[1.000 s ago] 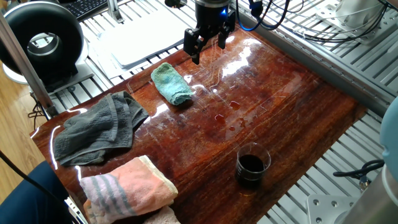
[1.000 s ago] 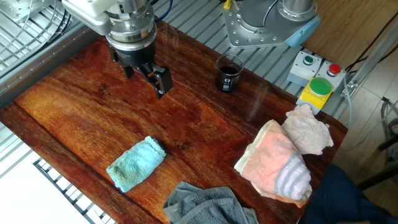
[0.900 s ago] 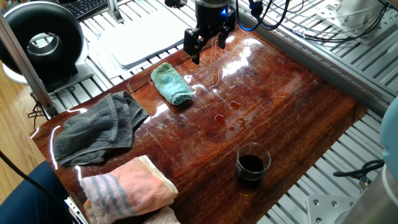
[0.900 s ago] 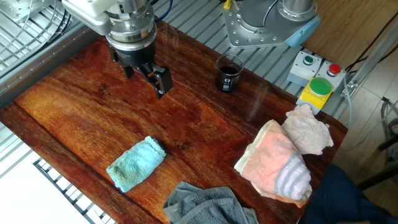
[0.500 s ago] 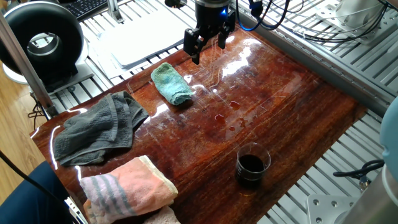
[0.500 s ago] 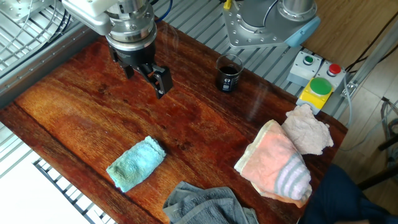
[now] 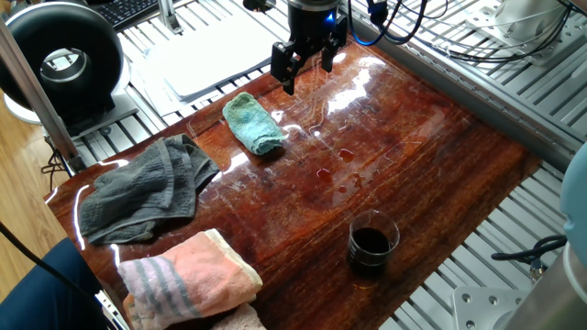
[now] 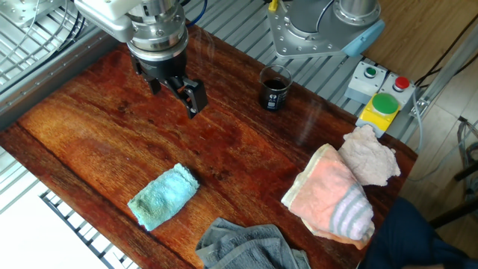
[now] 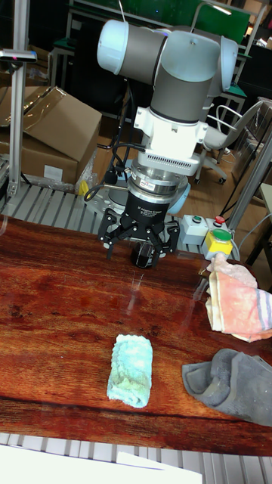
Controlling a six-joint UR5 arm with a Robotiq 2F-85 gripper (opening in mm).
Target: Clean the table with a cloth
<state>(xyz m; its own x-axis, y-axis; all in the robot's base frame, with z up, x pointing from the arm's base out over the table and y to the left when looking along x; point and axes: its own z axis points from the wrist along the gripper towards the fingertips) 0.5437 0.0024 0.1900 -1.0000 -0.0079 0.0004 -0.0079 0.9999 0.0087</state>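
Zero wiping done, by the look of it. The cloth (image 7: 254, 124) lies bunched on the table (image 7: 431, 174) near one edge, with nothing touching it. The gripper (image 7: 307, 66) hangs above the wood near the cloth, fingers spread wide and holding nothing.

Left to do: descend, pinch the cloth, wipe.

One fixed view catches glare and what look like small wet spots (image 7: 335, 170) mid-table, between the cloth and the glass of dark liquid (image 7: 371, 246). The other fixed view shows only grain there. The tall fixed view gives the jaw gap head-on, with the cloth lying clear in front of the gripper.
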